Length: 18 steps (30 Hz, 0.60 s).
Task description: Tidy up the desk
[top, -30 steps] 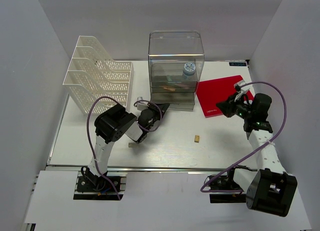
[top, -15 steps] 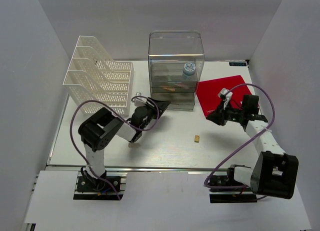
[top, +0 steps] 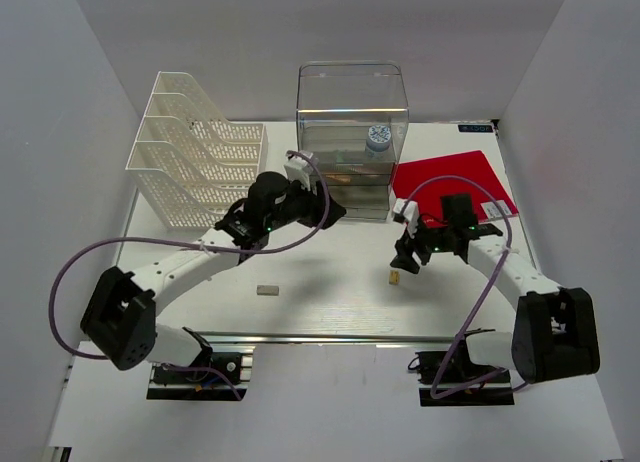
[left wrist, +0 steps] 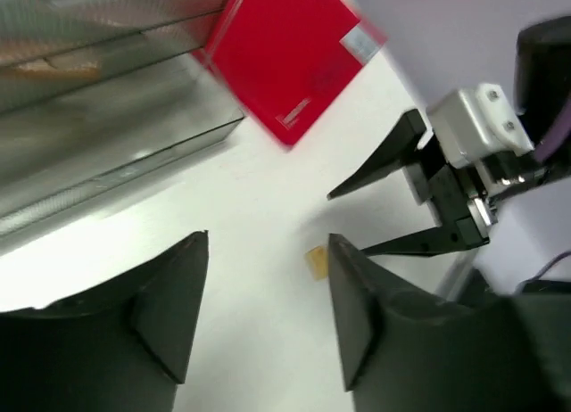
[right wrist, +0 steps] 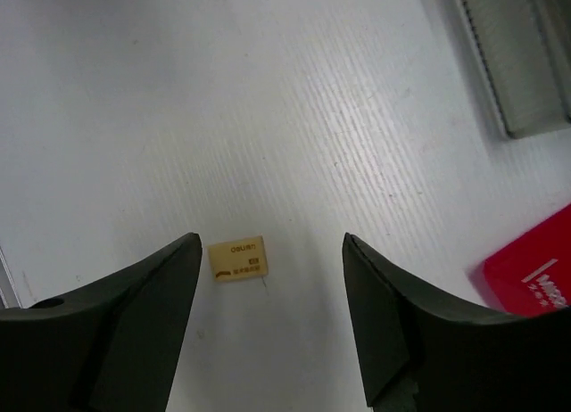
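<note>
The right arm has swung left off the red book, so the right gripper, wide and empty, hangs over the tan eraser mid-desk, its long axis running finger to finger, while the left gripper, also wide and empty, is farther off.

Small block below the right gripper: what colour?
The block is pale yellow with brown printing, clearest in the right wrist view.
</note>
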Available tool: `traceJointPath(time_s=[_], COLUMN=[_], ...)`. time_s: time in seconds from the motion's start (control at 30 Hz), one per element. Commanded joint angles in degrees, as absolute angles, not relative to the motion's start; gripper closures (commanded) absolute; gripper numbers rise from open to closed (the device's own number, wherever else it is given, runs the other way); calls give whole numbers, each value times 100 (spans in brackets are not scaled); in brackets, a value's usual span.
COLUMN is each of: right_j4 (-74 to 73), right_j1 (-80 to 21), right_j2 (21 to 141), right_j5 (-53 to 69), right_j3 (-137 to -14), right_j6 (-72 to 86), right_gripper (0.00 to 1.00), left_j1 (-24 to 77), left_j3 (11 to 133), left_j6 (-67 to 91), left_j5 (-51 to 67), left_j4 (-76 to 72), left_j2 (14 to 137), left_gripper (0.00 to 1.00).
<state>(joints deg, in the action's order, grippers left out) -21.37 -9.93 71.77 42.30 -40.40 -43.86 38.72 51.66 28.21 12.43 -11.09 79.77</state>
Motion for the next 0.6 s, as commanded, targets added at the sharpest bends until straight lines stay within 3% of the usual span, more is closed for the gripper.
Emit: traceJointPath(time_s=[0.0,0.07,0.1,0.2,0.27,0.43,0.57], right_j4=[-2066,-2013,-1960,-1785,-1714,-1591,-1591], right_j1=[-1536,-1836,-2002,-2206,-2294,-2364,-2382], right_j2=[7469,7593,7663,7585,7506,7523,7699], right_j5=[3166,2579,2393,1908,1767,1451,1388], right_j3=[-3955,-3920,-3859,-3710,-3586,-3507,-3489], right_j6=[-4229,-4088,-3991,-3885,-3850,-3841,-3981], right_gripper=[29,24,11,11,11,18,32], left_j1=[3850,3850,3850,3850,3850,3902,3902], left_j3=[5590,5293,5100,4361,4184,4131,4210], left_j6=[548,370,256,211,185,70,35], left_j5=[943,338,169,-307,-351,-606,-659], left_j4=[1965,1995,1786,1329,1292,1344,1433], left_j2=[7612,7156,6728,6101,5671,5458,5537], left_gripper=[28,22,14,3,2,2,2])
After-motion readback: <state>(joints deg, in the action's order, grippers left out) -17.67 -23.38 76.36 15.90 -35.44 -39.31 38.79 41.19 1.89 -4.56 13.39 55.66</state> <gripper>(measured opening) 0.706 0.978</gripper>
